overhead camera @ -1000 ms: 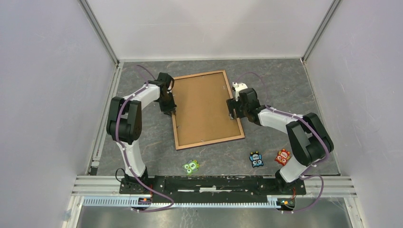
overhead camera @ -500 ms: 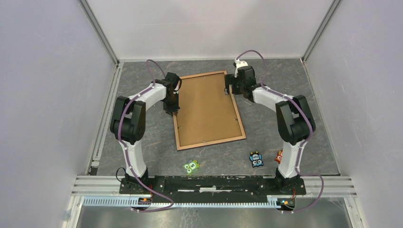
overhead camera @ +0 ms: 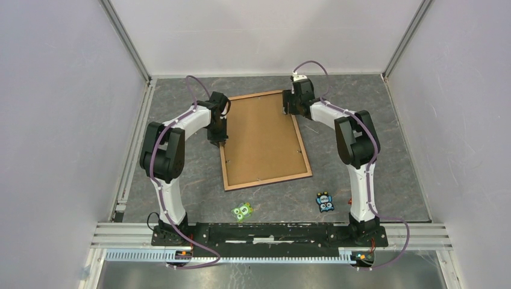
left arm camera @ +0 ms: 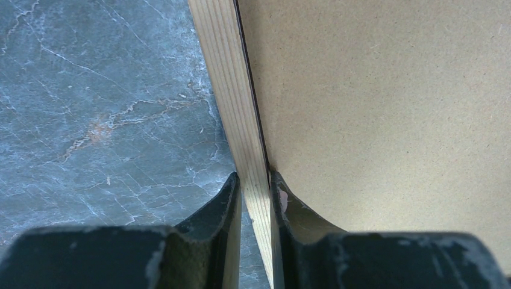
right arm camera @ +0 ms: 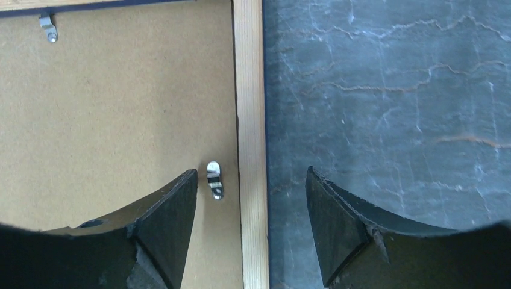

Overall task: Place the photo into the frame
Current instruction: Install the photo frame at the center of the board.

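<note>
Nearest us, a green toy (overhead camera: pixel 243 211) and a blue toy (overhead camera: pixel 325 201) sit on the table (overhead camera: pixel 181 174). There is bare room between them and the frame (overhead camera: pixel 268 179). The frame lies flat, back up, with a brown board (overhead camera: pixel 259 135) inside. Our left gripper (left arm camera: pixel 254 183) pinches its left edge. Farther back, our right gripper (right arm camera: pixel 250 174) stands wide over the right edge by a metal clip (right arm camera: pixel 214 179), one finger over the board and one over the table.

grained pale wood frame (left arm camera: pixel 250 150), matt brown backing board (left arm camera: pixel 391 120).
</note>
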You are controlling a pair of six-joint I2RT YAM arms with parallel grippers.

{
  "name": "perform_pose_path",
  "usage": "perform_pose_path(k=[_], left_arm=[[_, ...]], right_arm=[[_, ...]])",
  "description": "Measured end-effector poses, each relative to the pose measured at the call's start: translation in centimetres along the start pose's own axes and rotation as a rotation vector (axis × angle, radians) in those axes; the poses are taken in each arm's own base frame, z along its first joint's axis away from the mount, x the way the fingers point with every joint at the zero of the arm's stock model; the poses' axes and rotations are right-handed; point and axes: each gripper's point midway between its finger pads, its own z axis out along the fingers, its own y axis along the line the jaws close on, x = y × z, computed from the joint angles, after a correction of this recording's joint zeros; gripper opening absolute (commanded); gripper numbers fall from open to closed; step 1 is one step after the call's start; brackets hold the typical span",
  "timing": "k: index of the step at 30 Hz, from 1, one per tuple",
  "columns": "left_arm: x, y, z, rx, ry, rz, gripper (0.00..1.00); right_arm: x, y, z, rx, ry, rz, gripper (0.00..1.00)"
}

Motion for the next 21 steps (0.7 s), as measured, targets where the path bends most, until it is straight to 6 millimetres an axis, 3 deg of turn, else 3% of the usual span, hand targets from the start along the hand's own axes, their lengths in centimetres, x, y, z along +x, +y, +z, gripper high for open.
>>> perform_pose_path(k=[3, 8, 13, 15, 18, 21], left_arm=[[0.0, 0.0, 0.0, 0.0, 0.0, 0.0, 0.02], [0.0, 0.0, 0.0, 0.0, 0.001, 0.0, 0.02], [0.0, -0.1, 0.0, 0.003, 0.002, 0.0, 0.02], [0.0, -0.1, 0.0, 0.003, 0.004, 0.0, 0.02], [0.0, -0.1, 0.0, 0.004, 0.004, 0.0, 0.02], [0.0, -0.2, 0.0, 0.007, 0.005, 0.0, 0.02]], right_arm=[[-0.2, 0.2, 0.8, 0.001, 0.0, -0.001, 0.62], [-0.1, 0.4, 0.6, 0.017, 0.007, -0.012, 0.57], [0.0, 0.9, 0.6, 0.012, 0.007, -0.023, 0.45], [0.0, 0.9, 0.5, 0.013, 0.007, -0.03, 0.31], [0.1, 0.5, 0.5, 0.033, 0.011, -0.048, 0.03], [-0.2, -0.2, 0.4, 0.054, 0.008, -0.052, 0.0]])
